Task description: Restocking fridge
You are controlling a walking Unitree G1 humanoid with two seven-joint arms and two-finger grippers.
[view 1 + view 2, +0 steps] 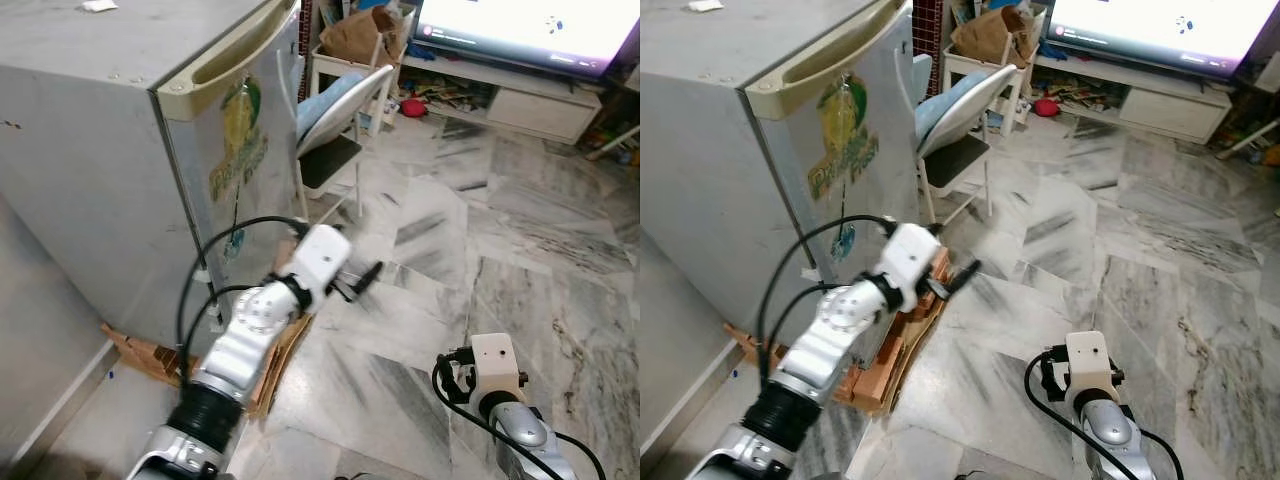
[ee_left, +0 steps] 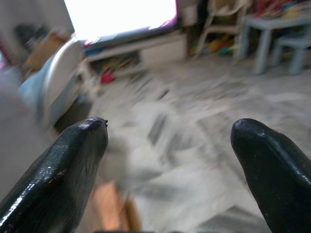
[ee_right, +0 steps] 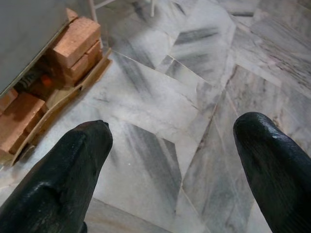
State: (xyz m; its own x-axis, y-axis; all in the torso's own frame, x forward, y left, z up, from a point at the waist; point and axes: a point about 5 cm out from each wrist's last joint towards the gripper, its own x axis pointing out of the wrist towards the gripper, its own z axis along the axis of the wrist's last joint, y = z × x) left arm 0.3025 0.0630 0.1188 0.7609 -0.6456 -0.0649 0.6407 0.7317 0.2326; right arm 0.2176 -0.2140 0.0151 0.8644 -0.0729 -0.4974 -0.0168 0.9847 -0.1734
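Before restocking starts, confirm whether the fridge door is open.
No, the fridge door sits shut, flush against the cabinet, with no interior showing.

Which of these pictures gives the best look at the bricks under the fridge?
The right wrist view: the bricks are close and sharp, stacked under the fridge edge. The eye views show them smaller, partly behind the left arm. The left wrist view gives only an orange blur.

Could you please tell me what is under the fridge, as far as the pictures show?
The fridge stands on reddish bricks with flattened cardboard spread on the marble floor. How far the bricks run under the cabinet is hidden by its body.
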